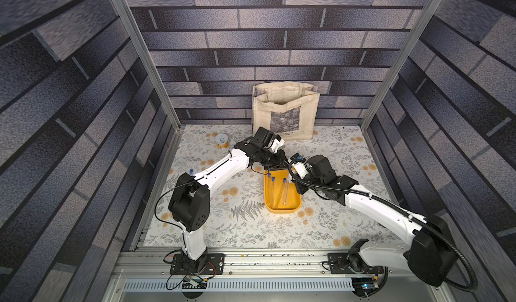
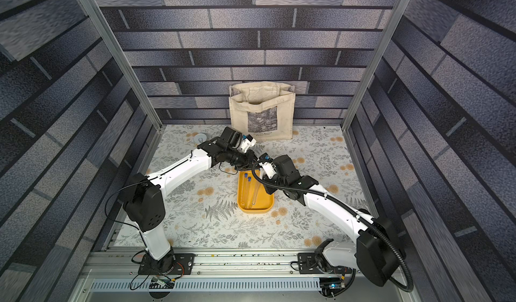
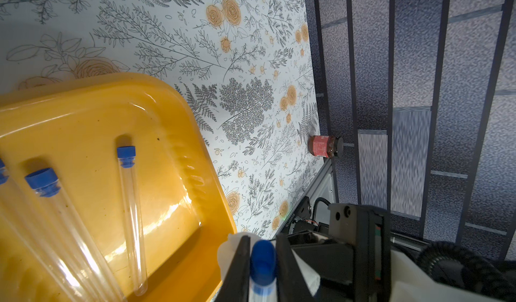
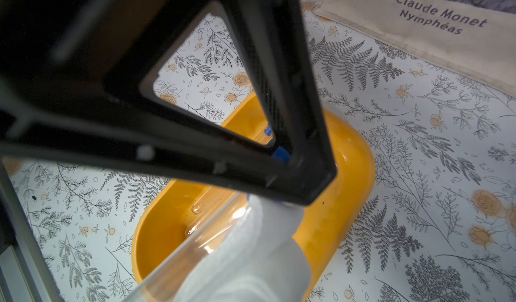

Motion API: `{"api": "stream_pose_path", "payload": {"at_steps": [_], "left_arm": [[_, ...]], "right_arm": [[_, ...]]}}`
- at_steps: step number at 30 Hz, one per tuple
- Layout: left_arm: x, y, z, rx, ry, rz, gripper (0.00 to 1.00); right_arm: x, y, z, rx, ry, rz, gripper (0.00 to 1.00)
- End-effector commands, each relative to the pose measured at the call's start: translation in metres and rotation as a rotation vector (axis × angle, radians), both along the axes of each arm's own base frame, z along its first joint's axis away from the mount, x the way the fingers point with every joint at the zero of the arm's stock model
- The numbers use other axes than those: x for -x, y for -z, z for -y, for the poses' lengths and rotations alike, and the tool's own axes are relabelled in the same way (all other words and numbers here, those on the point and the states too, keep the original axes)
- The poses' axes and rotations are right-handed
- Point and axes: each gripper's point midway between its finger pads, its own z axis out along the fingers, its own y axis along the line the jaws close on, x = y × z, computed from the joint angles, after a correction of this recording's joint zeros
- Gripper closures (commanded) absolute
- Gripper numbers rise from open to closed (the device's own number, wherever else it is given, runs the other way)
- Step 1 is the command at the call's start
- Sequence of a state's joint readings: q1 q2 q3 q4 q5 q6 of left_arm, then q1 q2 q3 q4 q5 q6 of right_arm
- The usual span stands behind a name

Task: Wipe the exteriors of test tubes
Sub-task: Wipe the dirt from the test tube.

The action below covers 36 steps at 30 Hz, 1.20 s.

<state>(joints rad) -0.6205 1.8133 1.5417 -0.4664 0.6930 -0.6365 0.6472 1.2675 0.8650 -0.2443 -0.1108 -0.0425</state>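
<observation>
Left wrist view: left gripper (image 3: 262, 243) clamped on the blue-capped end of one slim clear test tube (image 3: 262, 289), held over the yellow plastic tray (image 3: 83, 96) where other capped tubes (image 3: 131, 202) lie. A white cloth (image 4: 251, 258) wraps its shaft, pinched in the right gripper (image 2: 262, 175). Risk: a hard stroke may drag the tube from its cap-end hold, dropping it onto those below.

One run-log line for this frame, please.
step: wipe tube | left gripper: shut on tube by its blue cap | right gripper: shut on cloth over that tube | tray: three more tubes inside
</observation>
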Motion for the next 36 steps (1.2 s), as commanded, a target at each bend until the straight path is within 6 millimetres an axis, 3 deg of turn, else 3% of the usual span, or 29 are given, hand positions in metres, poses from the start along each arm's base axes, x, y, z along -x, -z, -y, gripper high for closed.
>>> {"api": "stream_pose_path", "payload": {"at_steps": [1,9,19,24,28,36], "left_arm": [[0.004,-0.001,0.004,0.018,0.019,-0.011,0.85],[0.002,-0.001,0.004,0.018,0.016,-0.010,0.86],[-0.002,-0.001,0.002,0.020,0.010,-0.010,0.85],[-0.003,-0.004,0.000,0.023,0.004,-0.004,0.86],[-0.002,-0.009,0.000,0.032,0.003,-0.002,0.85],[0.002,-0.015,0.012,0.076,0.020,-0.013,0.85]], "right_arm": [[0.005,-0.003,-0.002,-0.019,-0.018,-0.020,1.00],[0.032,0.009,-0.003,-0.016,-0.068,-0.008,1.00],[0.082,0.025,-0.010,-0.022,-0.141,-0.021,1.00],[0.072,0.038,0.021,0.056,0.025,-0.026,1.00],[0.056,0.034,0.041,0.094,0.163,-0.014,1.00],[0.048,0.028,0.031,0.098,0.160,-0.018,1.00]]}}
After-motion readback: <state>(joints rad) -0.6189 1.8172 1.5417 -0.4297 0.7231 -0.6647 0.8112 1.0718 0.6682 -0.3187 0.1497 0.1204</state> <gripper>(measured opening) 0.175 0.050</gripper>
